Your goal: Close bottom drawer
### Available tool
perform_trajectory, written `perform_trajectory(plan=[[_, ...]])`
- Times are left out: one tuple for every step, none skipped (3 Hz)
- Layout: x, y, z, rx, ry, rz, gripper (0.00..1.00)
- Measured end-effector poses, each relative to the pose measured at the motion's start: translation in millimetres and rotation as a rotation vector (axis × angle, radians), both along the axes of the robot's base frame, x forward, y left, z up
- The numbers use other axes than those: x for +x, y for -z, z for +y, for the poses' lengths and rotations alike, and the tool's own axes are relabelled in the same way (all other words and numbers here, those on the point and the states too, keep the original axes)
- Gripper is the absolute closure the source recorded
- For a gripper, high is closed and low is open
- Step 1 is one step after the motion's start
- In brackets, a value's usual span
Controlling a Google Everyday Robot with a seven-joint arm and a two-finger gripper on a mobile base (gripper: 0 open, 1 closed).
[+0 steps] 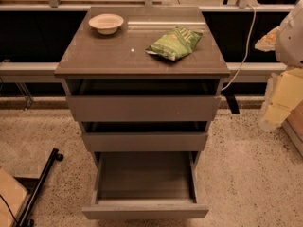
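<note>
The grey-brown cabinet [142, 56] stands in the middle of the camera view with three drawers. The bottom drawer [145, 211] is pulled far out toward me, its plain flat front near the lower edge of the view and its shallow grey box interior [144, 174] showing empty. The middle drawer [145, 142] and the top drawer [143, 108] each stand a little way out. My white arm [291, 37] comes in at the right edge. The pale gripper [279, 103] hangs below it, to the right of the cabinet above top-drawer height, apart from all drawers.
On the cabinet top lie a white bowl [106, 22] at the back left and a green chip bag [174, 42] at the right. A white cable [244, 46] hangs behind the cabinet. A black pole [40, 183] lies on the speckled floor at the lower left.
</note>
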State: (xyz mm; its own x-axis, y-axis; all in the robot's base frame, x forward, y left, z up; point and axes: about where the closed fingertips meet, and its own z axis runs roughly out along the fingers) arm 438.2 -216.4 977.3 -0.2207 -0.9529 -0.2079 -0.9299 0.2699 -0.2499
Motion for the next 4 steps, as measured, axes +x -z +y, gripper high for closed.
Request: perform_trajectory(plan=[[0.0, 0.0, 0.0, 0.000, 0.000, 0.000, 0.00], [0.2, -1.8, 0.4, 0.000, 0.001, -0.008, 0.12], [3.3, 8.8, -2.5, 0.057, 0.002, -0.022, 0.35], [11.2, 29.2, -4.4, 0.107, -0.004, -0.057, 0.59]])
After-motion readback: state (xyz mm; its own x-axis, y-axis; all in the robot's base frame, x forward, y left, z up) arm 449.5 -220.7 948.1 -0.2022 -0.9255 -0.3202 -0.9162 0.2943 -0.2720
